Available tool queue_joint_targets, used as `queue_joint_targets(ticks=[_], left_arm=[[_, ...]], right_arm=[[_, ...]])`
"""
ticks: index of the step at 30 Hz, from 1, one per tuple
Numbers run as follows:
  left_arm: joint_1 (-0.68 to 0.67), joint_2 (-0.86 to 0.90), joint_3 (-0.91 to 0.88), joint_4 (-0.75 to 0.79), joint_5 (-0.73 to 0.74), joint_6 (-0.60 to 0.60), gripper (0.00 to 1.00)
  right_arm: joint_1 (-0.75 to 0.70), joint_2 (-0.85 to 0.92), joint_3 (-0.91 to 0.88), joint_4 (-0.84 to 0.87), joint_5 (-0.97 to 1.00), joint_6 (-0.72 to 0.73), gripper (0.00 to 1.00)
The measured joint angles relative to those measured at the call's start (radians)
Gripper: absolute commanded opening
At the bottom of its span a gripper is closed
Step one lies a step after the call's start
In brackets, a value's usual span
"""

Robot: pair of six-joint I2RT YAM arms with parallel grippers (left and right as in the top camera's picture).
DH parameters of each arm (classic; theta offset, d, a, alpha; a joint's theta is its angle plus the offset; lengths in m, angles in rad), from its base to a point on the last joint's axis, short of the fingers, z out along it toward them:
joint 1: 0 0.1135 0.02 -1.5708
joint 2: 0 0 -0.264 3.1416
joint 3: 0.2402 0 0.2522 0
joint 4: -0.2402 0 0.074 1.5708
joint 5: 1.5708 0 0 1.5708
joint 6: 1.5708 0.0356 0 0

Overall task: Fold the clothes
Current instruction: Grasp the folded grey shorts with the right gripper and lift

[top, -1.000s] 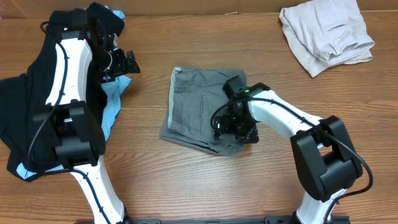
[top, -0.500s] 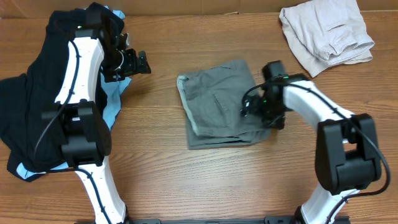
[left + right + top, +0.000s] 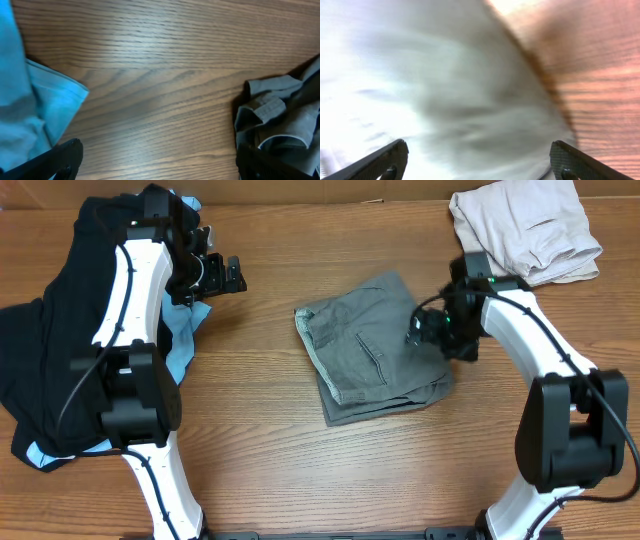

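Grey folded shorts (image 3: 370,360) lie mid-table, turned at an angle. My right gripper (image 3: 432,332) is open and raised a little above their right edge; in the right wrist view (image 3: 477,162) its fingers are spread wide over blurred grey cloth (image 3: 445,90). My left gripper (image 3: 222,277) is open and empty above bare wood, left of the shorts. In the left wrist view (image 3: 160,165) a light blue cloth (image 3: 30,100) is at the left and the grey shorts (image 3: 280,120) at the right.
A beige garment (image 3: 525,230) lies crumpled at the back right. A black garment pile (image 3: 40,350) with a light blue garment (image 3: 182,340) covers the left side under the left arm. The wooden table (image 3: 300,470) shows at the front.
The right gripper has moved right and back, and the grey shorts have slid and turned with it. The left gripper has shifted a little to the right.
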Motion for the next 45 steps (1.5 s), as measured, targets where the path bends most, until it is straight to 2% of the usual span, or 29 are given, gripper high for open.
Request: queue_joint_targets(ticks=[7, 12, 16, 25, 45], left_arm=[[0.068, 0.0, 0.0, 0.027, -0.018, 0.0, 1.0], [0.125, 0.0, 0.0, 0.027, -0.022, 0.0, 1.0], [0.153, 0.0, 0.0, 0.027, -0.028, 0.0, 1.0], [0.15, 0.0, 0.0, 0.027, -0.03, 0.0, 1.0], [0.15, 0.0, 0.0, 0.035, -0.03, 0.0, 1.0]], right_arm=[[0.242, -0.061, 0.094, 0.017, 0.005, -0.003, 1.0], [0.445, -0.05, 0.094, 0.054, 0.102, 0.021, 1.0], [0.53, 0.008, 0.094, 0.058, 0.207, 0.015, 1.0], [0.573, 0.211, 0.094, 0.064, 0.323, -0.05, 1.0], [0.575, 0.244, 0.119, -0.028, 0.359, -0.092, 0.95]])
